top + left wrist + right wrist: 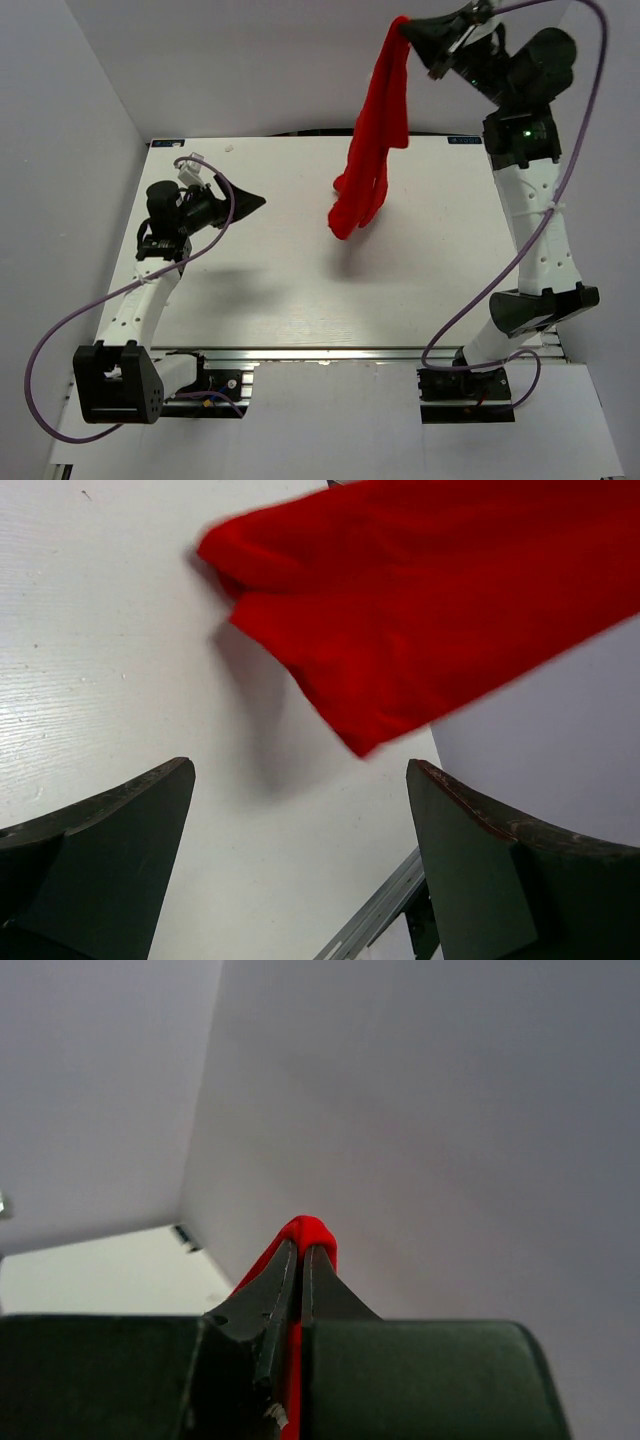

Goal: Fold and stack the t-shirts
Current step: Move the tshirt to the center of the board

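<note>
Step judged: spreading out, no fold made yet. Right hand (408,28) clamped on t-shirt (375,140); bunched cloth hung high over far desk (260,290). Left hand (255,203) fingers apart, empty, well above desk, near hanging end. Next move likely needed: right swinging shirt toward front and letting go, then laying flat.

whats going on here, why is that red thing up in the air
The right claw is shut on a bunched bit of a red t-shirt and holds it high, so the shirt hangs in a crumpled strip over the far part of the white table. The left claw is open and empty, well above the table on the left, pointing toward the shirt's lower end. The shirt is not folded yet.
</note>
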